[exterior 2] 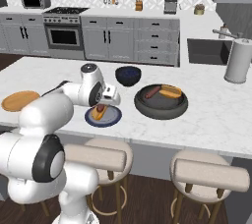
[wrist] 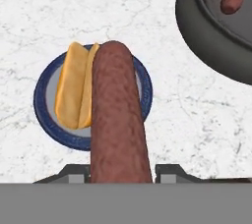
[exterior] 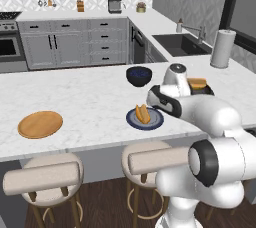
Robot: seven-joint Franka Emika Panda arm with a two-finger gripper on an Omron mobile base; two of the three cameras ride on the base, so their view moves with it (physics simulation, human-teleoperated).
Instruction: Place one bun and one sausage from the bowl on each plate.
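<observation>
My gripper point(wrist: 120, 171) is shut on a reddish-brown sausage point(wrist: 118, 115), which points straight ahead between the fingers. It hangs just above the blue-rimmed plate point(wrist: 42, 105), where one golden bun point(wrist: 75, 93) lies left of the sausage. From the right base view the gripper point(exterior 2: 106, 102) hovers over that plate point(exterior 2: 115, 116). To its right the wide dark bowl point(exterior 2: 162, 112) holds another sausage point(exterior 2: 152, 92) and a bun point(exterior 2: 171, 91). The tan wooden plate point(exterior: 40, 124) lies bare at the counter's left.
A small dark blue bowl point(exterior 2: 128, 75) stands behind the blue plate. A paper towel roll point(exterior 2: 237, 61) and the sink point(exterior 2: 206, 51) lie at the far right. Three stools point(exterior: 42, 177) stand under the counter's near edge.
</observation>
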